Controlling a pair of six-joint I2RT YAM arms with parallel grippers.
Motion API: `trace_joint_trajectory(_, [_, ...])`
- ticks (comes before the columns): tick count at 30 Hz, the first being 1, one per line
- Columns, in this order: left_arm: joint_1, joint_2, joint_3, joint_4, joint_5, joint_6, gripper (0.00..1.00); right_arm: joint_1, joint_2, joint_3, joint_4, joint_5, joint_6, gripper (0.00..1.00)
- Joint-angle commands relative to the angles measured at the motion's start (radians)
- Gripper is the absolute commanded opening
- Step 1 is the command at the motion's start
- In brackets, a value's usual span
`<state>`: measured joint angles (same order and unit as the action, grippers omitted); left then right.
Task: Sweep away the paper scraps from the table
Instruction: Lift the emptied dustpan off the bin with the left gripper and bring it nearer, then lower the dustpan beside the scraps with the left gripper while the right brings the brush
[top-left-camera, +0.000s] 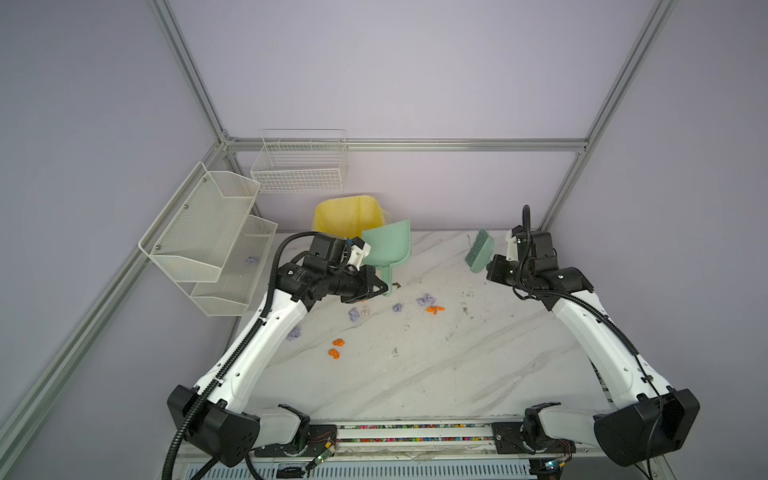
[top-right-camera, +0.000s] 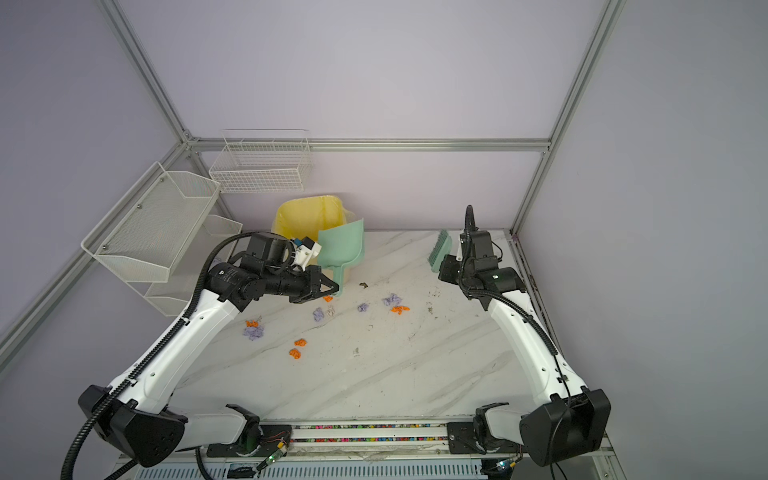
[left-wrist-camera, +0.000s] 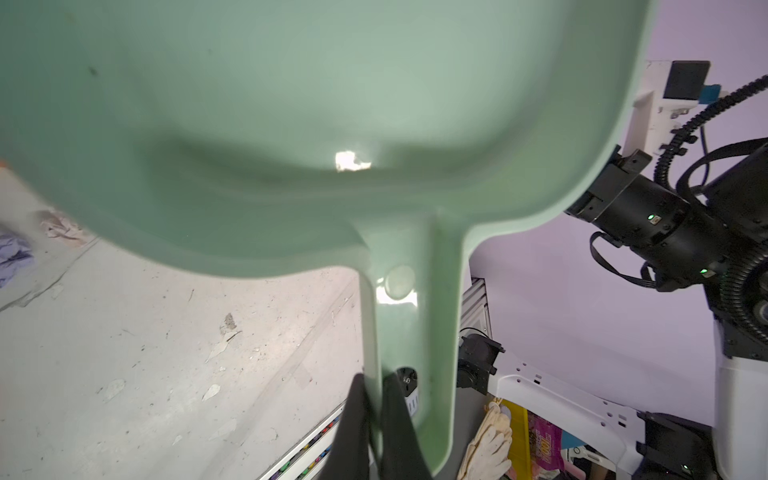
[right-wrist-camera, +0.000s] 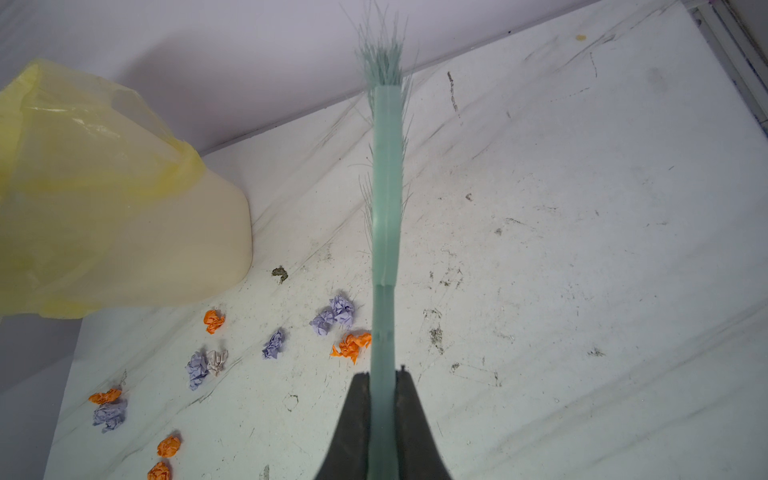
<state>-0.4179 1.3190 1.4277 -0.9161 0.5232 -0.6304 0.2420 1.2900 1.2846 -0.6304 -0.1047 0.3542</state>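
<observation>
The left jaws are clamping shut on the handle of the green dustpan (top-left-camera: 387, 245). In the left wrist view their black fingers (left-wrist-camera: 358, 415) are pinching one wall of that handle. The dustpan is hanging clear of the worktop (top-left-camera: 457, 374), tilted, with its mouth pointing toward 12 o'clock. It is hanging just beside the bin with the yellow liner (top-left-camera: 338, 216), which is standing at the worktop's 11 o'clock edge.

The right jaws are gripping the handle of the green brush (top-left-camera: 480, 251). They are holding it off the worktop at about 1 o'clock, its bristles facing 10 o'clock.

The paper scraps (top-left-camera: 434, 309), orange and lilac, are lying loose on the worktop between the two arms, apart from both tools. From the left jaws they are spreading from 4 o'clock round to 7 o'clock, and the nearest orange one (top-right-camera: 328, 298) is sitting just beneath those jaws. From the right jaws they are lying toward 8 o'clock, well apart.

What looks like one more lilac scrap (top-left-camera: 251, 260) is resting in a tier of the white wire mesh shelves (top-left-camera: 195, 237) at 9 o'clock.
</observation>
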Motion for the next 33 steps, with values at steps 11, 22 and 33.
trace_joint_trajectory(11, [-0.047,-0.108,-0.220,-0.040,-0.227,0.031,0.00,0.125,0.003,-0.058,0.126,-0.119,0.108,0.00])
trace_joint_trajectory(22, [-0.046,-0.106,-0.323,-0.083,-0.385,0.060,0.00,0.388,0.050,-0.146,0.348,-0.083,0.304,0.00])
trace_joint_trajectory(33, [-0.042,-0.068,-0.375,-0.083,-0.395,0.051,0.00,0.474,0.165,-0.152,0.377,-0.066,0.330,0.00])
